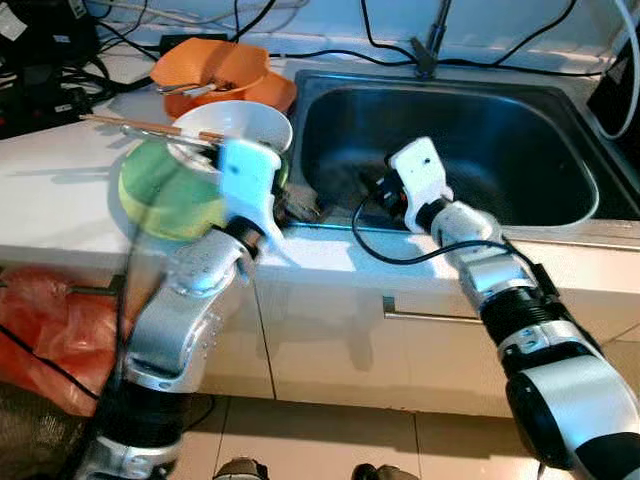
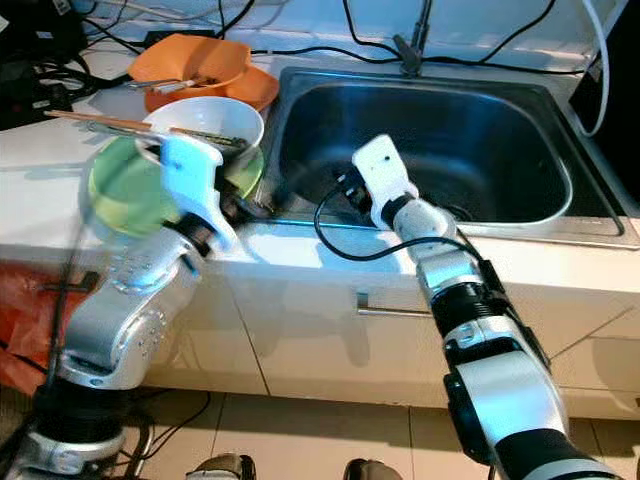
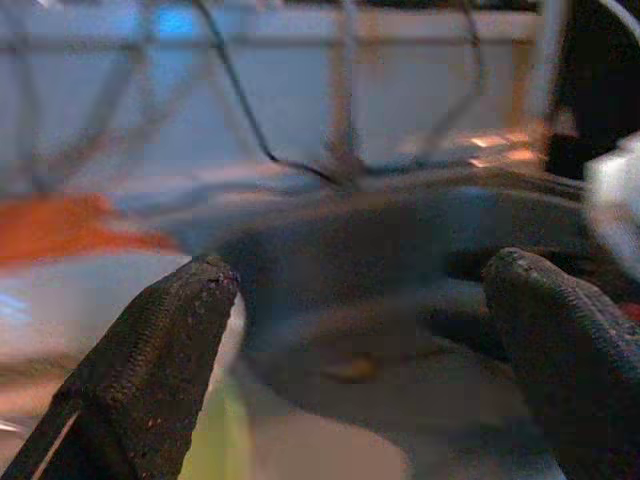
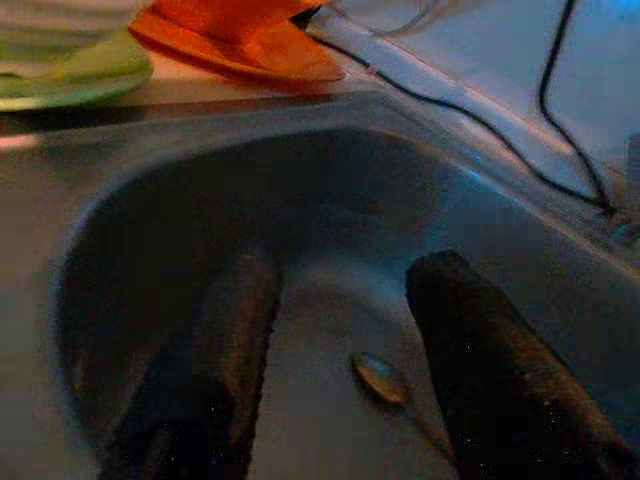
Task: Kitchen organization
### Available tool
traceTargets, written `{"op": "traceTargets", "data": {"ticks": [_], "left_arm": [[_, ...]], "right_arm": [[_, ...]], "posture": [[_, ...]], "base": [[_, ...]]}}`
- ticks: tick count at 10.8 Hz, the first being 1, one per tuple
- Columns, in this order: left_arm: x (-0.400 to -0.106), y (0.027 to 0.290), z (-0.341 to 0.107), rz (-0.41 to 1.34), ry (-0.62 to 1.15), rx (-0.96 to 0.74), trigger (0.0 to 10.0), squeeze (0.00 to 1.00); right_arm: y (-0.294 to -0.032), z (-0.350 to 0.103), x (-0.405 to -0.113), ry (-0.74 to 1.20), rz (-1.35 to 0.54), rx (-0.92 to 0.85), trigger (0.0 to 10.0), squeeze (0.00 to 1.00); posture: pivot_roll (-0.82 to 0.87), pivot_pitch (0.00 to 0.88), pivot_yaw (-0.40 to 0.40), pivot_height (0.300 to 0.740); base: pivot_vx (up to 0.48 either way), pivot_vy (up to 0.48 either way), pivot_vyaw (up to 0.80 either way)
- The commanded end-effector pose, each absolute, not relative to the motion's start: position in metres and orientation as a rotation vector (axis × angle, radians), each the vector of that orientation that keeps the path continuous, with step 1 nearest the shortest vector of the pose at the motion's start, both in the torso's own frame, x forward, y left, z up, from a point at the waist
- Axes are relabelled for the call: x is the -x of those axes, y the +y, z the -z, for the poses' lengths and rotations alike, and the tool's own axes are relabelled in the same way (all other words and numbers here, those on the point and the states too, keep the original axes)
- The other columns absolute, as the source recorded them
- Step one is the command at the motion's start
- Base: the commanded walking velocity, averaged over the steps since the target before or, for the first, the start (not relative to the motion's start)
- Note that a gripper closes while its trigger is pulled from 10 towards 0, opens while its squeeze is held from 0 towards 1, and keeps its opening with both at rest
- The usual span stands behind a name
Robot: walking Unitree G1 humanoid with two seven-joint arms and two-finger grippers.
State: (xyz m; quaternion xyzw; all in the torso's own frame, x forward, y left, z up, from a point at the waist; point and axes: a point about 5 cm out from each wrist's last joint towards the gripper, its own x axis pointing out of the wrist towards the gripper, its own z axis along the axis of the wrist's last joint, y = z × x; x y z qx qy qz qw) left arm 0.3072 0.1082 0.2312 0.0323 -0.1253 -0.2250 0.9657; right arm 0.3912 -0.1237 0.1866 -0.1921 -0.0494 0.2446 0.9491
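A small metal spoon (image 4: 380, 378) lies on the floor of the stainless steel sink (image 1: 560, 150), dim and blurred in the right wrist view. The right gripper (image 4: 340, 350) hangs over the sink well above the spoon, fingers spread with nothing between them. The left gripper (image 3: 365, 330) hovers at the sink's left rim, fingers wide apart, beside a white bowl (image 1: 240, 125) stacked on a green plate (image 1: 165, 190); orange bowls (image 1: 215, 70) sit behind.
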Motion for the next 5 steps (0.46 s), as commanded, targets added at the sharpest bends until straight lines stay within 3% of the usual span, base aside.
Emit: {"op": "traceTargets", "data": {"ticks": [1,2,3,5], "left_arm": [[-0.307,0.111,-0.240,0.429,-0.302,-0.083,10.0,0.00],[-0.314,0.136,-0.247,0.267,-0.344,-0.090,10.0,0.00],[-0.317,0.151,-0.251,0.173,-0.363,-0.090,10.0,1.00],[-0.322,0.167,-0.249,0.063,-0.355,-0.083,10.0,1.00]], "right_arm": [[-0.126,-0.190,-0.391,-0.106,-0.500,0.401,10.0,1.00],[-0.134,-0.191,-0.389,-0.094,-0.483,0.412,10.0,0.00],[-0.136,-0.192,-0.387,-0.067,-0.487,0.362,10.0,0.00],[-0.131,-0.199,-0.379,-0.074,-0.514,0.244,10.0,0.00]], "posture": [[0.14,0.123,-0.014,0.740],[0.14,0.121,-0.012,0.740],[0.13,0.122,-0.011,0.740],[0.13,0.118,-0.010,0.740]], "base": [[0.000,0.000,0.00],[0.000,0.000,0.00],[0.000,0.000,0.00],[0.000,0.000,0.00]]}}
